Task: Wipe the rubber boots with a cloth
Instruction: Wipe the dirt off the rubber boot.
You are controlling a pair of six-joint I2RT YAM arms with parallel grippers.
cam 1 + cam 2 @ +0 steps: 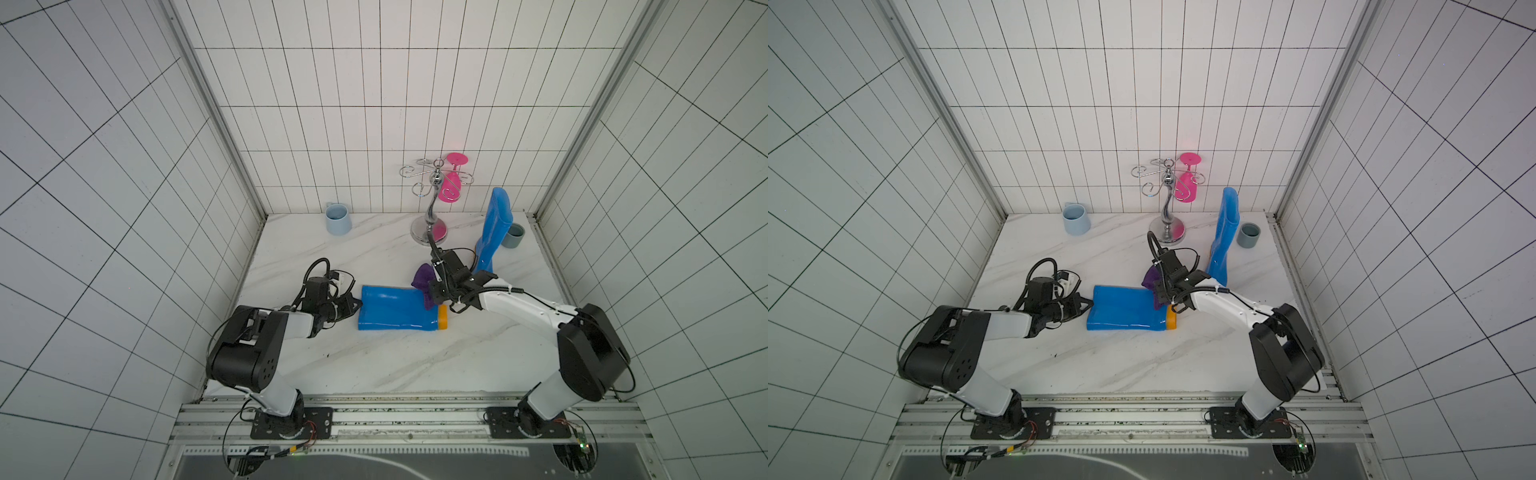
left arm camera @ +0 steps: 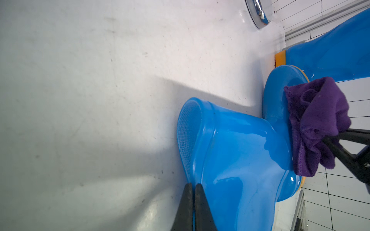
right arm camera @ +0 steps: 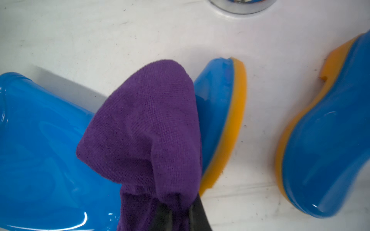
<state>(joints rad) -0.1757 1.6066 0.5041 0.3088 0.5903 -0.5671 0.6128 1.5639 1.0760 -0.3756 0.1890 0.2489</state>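
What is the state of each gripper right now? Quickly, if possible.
Left gripper: closed on the top rim of the lying boot.
Right gripper: closed, holding the cloth.

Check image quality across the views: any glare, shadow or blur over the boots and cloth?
In both top views: even light, wide-angle bend in the tiled walls, lying boot sharp. Left wrist view: a broad shadow falls across the table, with bright streaks on the boot's glossy shaft. Right wrist view: cloth sharp down to the weave, glare arcs on the boot beside it.
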